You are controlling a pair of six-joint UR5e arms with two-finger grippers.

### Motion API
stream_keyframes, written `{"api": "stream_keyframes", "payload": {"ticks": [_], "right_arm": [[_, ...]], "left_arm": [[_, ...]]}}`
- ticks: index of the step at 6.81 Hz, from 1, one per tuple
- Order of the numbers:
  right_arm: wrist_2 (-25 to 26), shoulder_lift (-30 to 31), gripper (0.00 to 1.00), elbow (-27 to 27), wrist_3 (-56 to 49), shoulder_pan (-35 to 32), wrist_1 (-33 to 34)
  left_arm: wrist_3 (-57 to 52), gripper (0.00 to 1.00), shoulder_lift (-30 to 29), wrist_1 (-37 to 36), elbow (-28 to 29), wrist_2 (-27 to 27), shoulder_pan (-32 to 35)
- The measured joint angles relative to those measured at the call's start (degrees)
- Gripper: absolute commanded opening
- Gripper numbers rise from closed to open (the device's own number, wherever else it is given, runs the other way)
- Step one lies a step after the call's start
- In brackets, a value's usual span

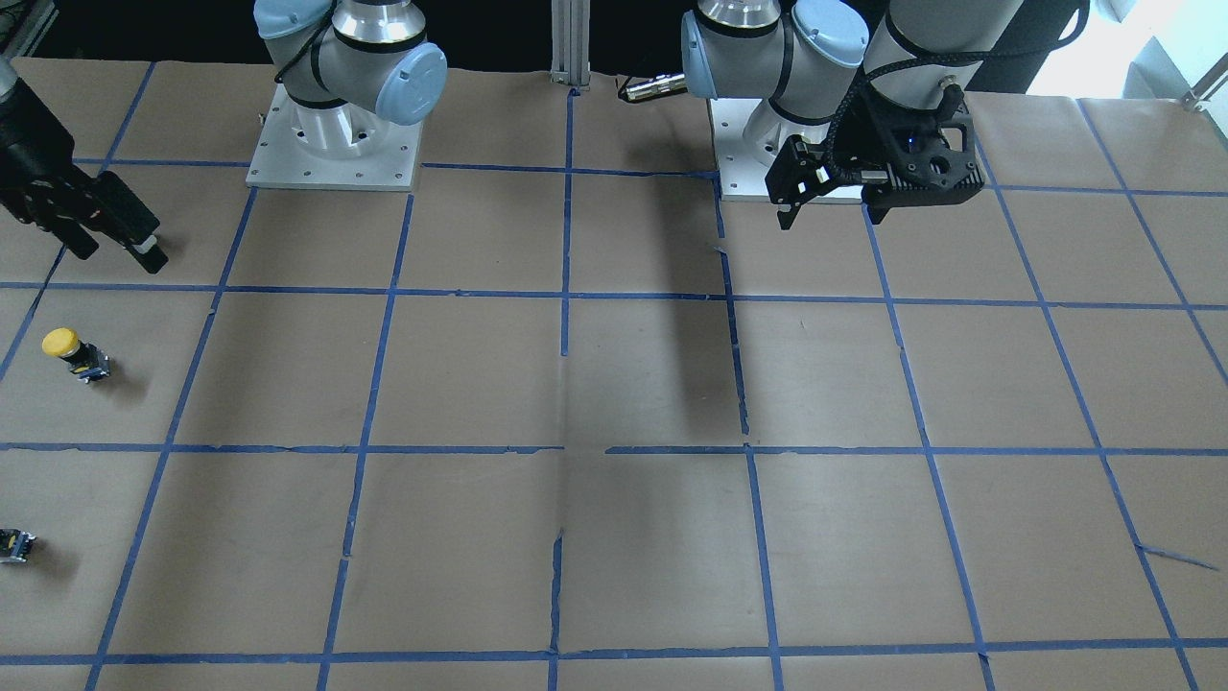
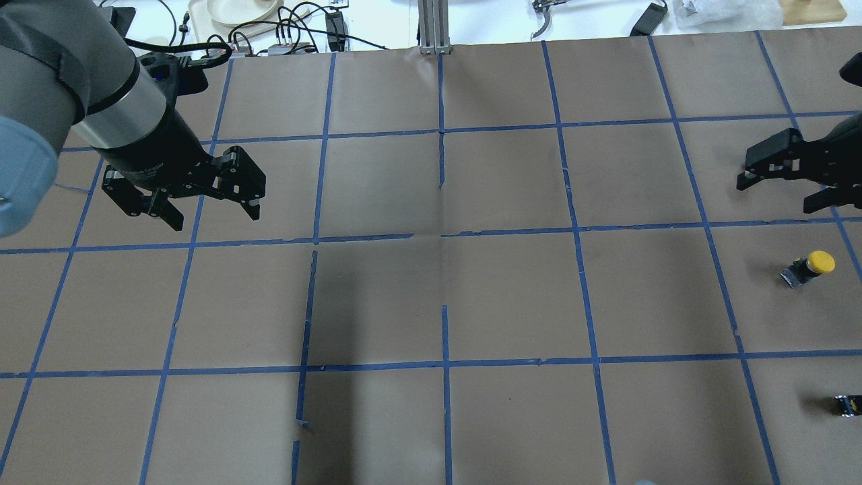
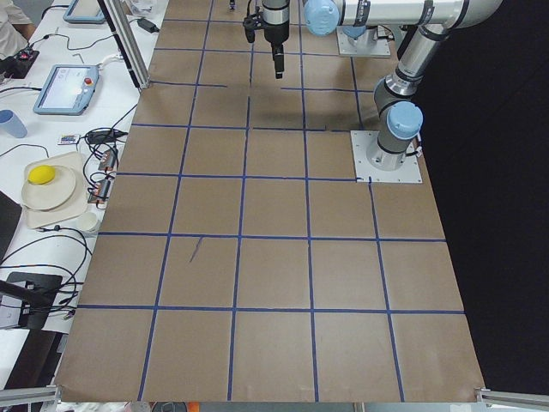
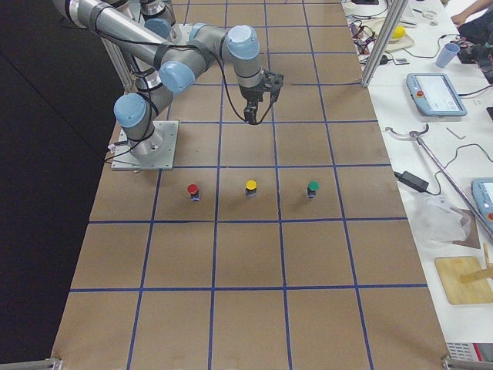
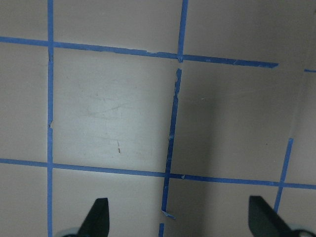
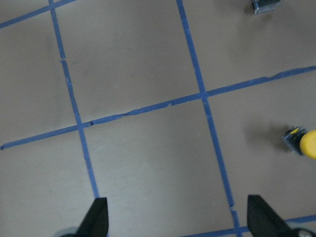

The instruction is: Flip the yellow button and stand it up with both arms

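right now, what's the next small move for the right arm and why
Probably carry the open right hand across until it is over the yellow button, then lower. The button lies on its side, untouched, and the hand hangs apart from it. In the right wrist view the button sits at the frame's edge, not between the jaws.

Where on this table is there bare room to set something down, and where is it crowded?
The middle taped squares, between the open left gripper and open right gripper, are all bare. Only the robot's right edge is busier: the yellow button lies there close to the right gripper, and a small dark component sits apart from it.
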State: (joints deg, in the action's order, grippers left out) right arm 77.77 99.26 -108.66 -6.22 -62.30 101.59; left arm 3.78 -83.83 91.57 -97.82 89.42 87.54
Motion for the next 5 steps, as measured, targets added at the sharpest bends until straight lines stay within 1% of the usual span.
{"api": "stream_keyframes", "payload": {"ticks": [1,3,4,5], "right_arm": [[1.4,-1.3,1.0,3.4,4.8,-4.1,-4.2],[8.0,-3.6,1.0,13.5,10.8,-15.5,-14.8],[9.5,-4.0,1.0,16.7,14.0,-20.6,-17.7],[10.4,-4.1,1.0,18.5,16.7,-24.7,-19.1]], "left_arm": [[0.0,1.0,0.1,0.0,0.0,0.0,0.0],[0.0,1.0,0.1,0.0,0.1,-0.1,0.1],[0.0,1.0,0.0,0.0,0.1,-0.1,0.1],[0.1,1.0,-0.1,0.0,0.0,-0.2,0.2]]}}
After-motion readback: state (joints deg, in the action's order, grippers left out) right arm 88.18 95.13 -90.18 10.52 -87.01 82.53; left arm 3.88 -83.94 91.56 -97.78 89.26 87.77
